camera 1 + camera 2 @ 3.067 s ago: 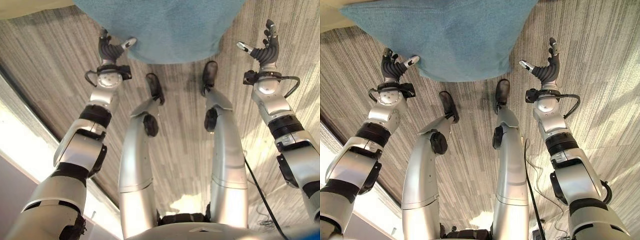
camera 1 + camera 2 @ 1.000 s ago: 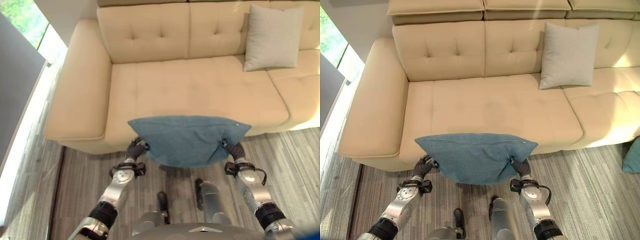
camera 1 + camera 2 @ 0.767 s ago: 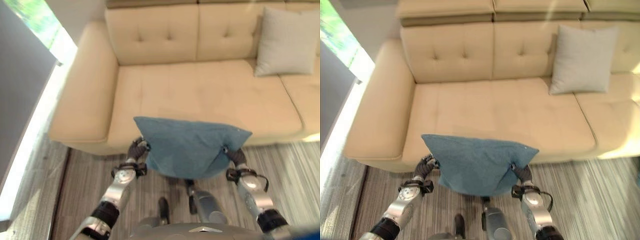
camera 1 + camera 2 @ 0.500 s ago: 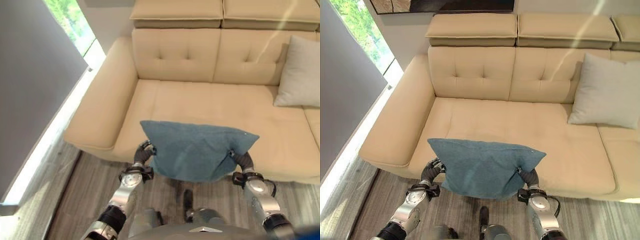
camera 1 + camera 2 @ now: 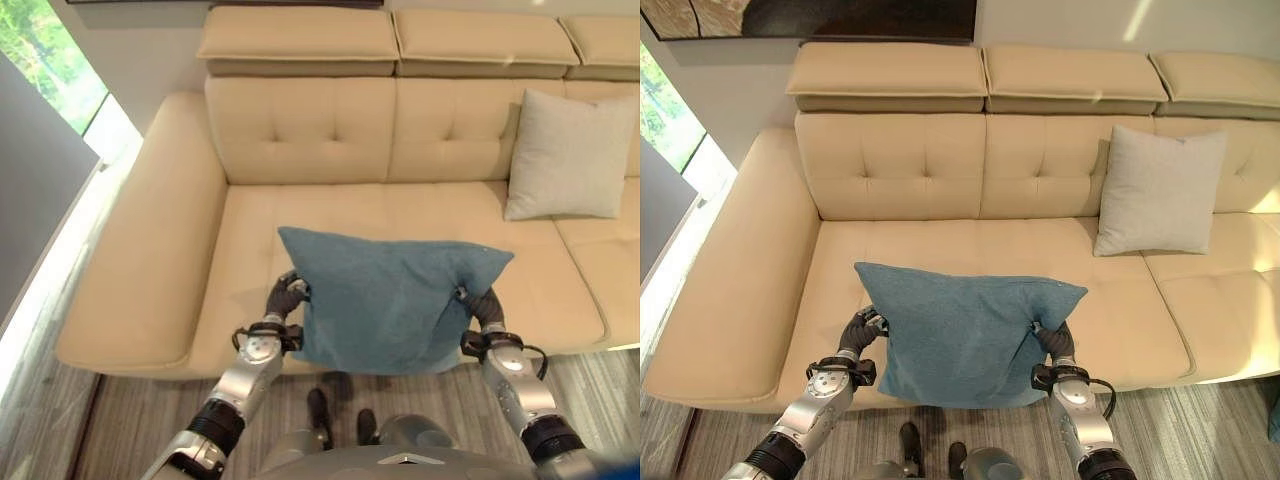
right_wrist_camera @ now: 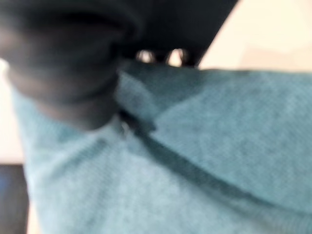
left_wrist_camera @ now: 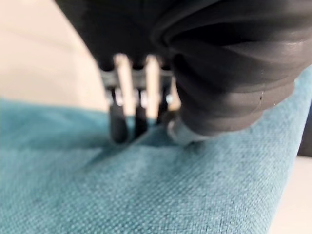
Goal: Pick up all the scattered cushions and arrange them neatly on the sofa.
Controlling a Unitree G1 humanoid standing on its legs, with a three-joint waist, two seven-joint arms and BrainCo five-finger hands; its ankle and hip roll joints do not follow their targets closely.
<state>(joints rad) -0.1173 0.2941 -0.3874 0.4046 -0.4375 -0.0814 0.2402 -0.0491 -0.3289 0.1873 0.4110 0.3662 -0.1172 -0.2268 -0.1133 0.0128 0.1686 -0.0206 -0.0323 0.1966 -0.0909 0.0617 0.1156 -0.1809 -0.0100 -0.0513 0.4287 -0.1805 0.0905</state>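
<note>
cushions: two. teal cushion (image 5: 965,335) pinched at side edges by left hand (image 5: 859,334) and right hand (image 5: 1056,343), above beige sofa (image 5: 760,270) seat; grey cushion (image 5: 1158,192) leaning on backrest.

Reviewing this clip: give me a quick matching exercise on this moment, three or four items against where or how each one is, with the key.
Items:
1. blue cushion
2. grey cushion
3. left hand
4. right hand

States:
A. leans against the backrest of the sofa
B. pinches the blue cushion's edge on the armrest side
C. held up in front of the seat
D. pinches the blue cushion's edge on the grey cushion's side

Pairs: 1-C, 2-A, 3-B, 4-D
</note>
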